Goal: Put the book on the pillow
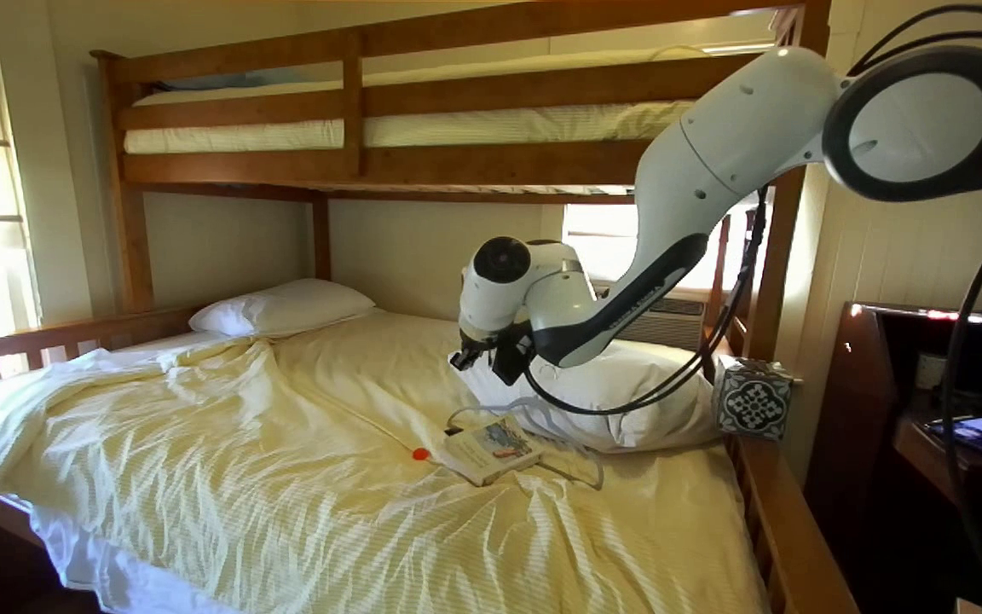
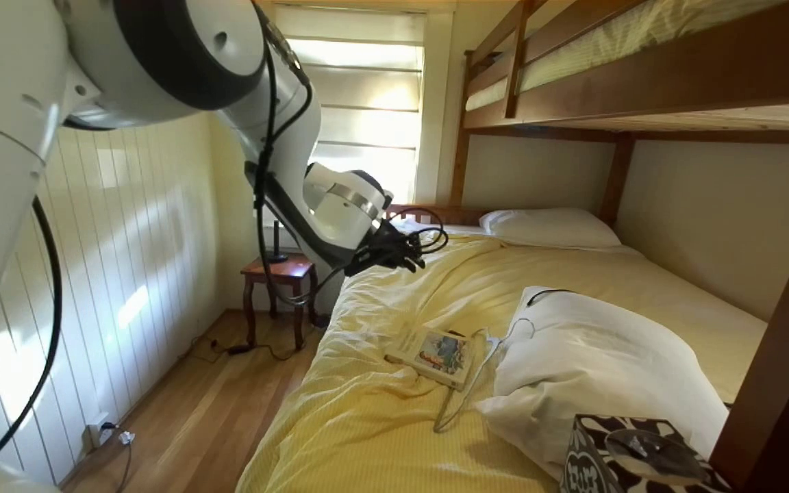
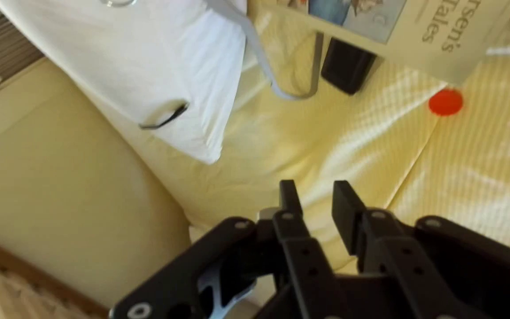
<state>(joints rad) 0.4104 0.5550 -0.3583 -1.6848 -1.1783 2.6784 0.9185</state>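
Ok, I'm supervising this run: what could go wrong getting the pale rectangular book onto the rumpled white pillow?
The curving grey cord seems to pass under the pale rectangular book, so it could snag during lifting. The rumpled white pillow bulges, so the book might slide off. The grey patterned square box beside the pillow could get knocked.

Book [image 2: 441,356] on bedspread [image 2: 381,424], beside the pillow [image 2: 593,370]

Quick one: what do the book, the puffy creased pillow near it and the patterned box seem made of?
Book: paper, its printed cover probably smooth card, given the lettering and straight edges.
Pillow: matte fabric, perhaps cotton, judging by its soft creases; filling hidden.
Box: likely smooth printed cardboard, from its flat faces; the see-through oval on top suggests plastic film.
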